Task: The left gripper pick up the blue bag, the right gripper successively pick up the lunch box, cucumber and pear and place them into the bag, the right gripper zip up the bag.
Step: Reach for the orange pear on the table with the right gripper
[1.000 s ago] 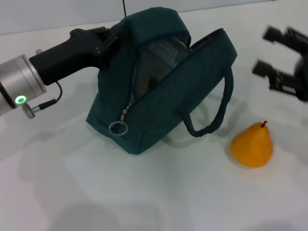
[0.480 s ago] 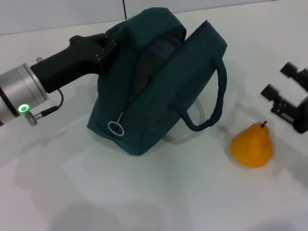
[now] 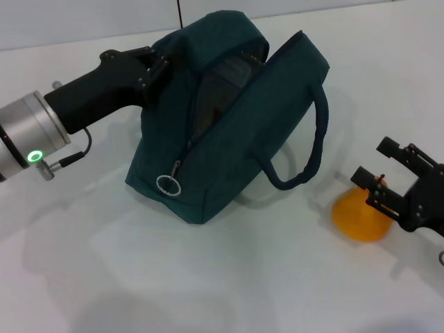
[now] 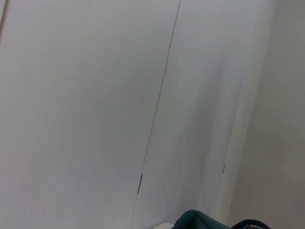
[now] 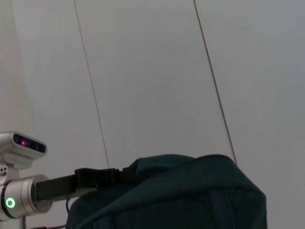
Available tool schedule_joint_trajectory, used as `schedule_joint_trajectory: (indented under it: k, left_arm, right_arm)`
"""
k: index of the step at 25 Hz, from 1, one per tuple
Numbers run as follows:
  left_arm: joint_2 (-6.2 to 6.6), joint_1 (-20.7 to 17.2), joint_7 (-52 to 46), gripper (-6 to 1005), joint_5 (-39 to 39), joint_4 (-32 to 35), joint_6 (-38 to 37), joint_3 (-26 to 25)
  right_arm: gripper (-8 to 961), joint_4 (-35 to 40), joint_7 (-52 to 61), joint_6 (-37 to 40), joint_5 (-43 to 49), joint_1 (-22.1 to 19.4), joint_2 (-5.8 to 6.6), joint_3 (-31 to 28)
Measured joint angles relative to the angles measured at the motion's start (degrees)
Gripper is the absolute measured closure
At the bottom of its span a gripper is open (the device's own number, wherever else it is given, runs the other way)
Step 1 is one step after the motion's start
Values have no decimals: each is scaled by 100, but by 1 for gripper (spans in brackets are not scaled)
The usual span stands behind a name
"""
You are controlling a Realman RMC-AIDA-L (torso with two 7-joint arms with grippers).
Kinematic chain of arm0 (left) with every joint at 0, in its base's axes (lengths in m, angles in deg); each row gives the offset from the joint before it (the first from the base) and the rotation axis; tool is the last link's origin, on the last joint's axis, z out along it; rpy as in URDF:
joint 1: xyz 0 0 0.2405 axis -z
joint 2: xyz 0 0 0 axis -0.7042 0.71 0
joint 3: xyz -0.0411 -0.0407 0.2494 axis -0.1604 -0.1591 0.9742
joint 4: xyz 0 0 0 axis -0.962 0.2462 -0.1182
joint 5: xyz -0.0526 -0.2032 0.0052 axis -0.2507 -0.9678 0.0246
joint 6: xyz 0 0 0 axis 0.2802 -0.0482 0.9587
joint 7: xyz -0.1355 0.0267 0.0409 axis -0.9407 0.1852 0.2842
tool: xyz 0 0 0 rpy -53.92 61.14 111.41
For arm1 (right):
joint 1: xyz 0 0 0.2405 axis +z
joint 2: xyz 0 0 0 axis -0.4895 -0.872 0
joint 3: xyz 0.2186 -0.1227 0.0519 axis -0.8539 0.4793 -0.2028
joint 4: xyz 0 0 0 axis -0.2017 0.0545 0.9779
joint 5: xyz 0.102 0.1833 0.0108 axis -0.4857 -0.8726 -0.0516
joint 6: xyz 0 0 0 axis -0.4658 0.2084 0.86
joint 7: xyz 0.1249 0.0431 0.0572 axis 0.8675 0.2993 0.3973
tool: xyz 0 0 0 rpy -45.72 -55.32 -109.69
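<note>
1. Nearest the head camera, bare white table (image 3: 208, 277) fills the foreground, with plenty of free surface in front of the bag.
2. Low on the right, the right gripper (image 3: 380, 182) hangs over the pear (image 3: 356, 218) with its two black fingers spread wide, one to each side of the stem; whether they touch the fruit cannot be told. The pear stands on the table close to the right edge of the head view, with little room showing beyond it.
3. Just left of the pear, apart from it, the blue bag (image 3: 229, 125) sits tilted with its zipper open along the top, so the dark inside shows. The ring pull (image 3: 168, 185) hangs at the near corner, and one loop handle (image 3: 309, 149) droops toward the pear.
4. Farther back on the left, the left gripper (image 3: 149, 66) meets the upper rear of the bag; its fingertips are closed on the fabric. A green light glows on the arm's silver cuff (image 3: 28, 135).
5. Only the right wrist view shows the bag from the side, its rounded top (image 5: 190, 181) below pale wall panels (image 5: 143, 71), with the left arm (image 5: 47, 188) reaching in and a camera head (image 5: 24, 145) above it.
6. From the left wrist camera, little shows but grey wall panels and a sliver of teal fabric (image 4: 200, 222).
7. Neither lunch box nor cucumber can be made out inside the bag.
</note>
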Motion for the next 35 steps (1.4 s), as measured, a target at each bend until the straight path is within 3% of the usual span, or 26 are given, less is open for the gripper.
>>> schedule_joint_trajectory:
  k: [11, 35]
  left_arm:
    - [1, 26, 149, 951, -23, -19, 41, -1]
    - [3, 43, 388, 951, -52, -87, 201, -36]
  right_arm:
    - [206, -52, -519, -292, -100, -220, 22, -67]
    - [236, 25, -591, -473, -122, -83, -5, -69]
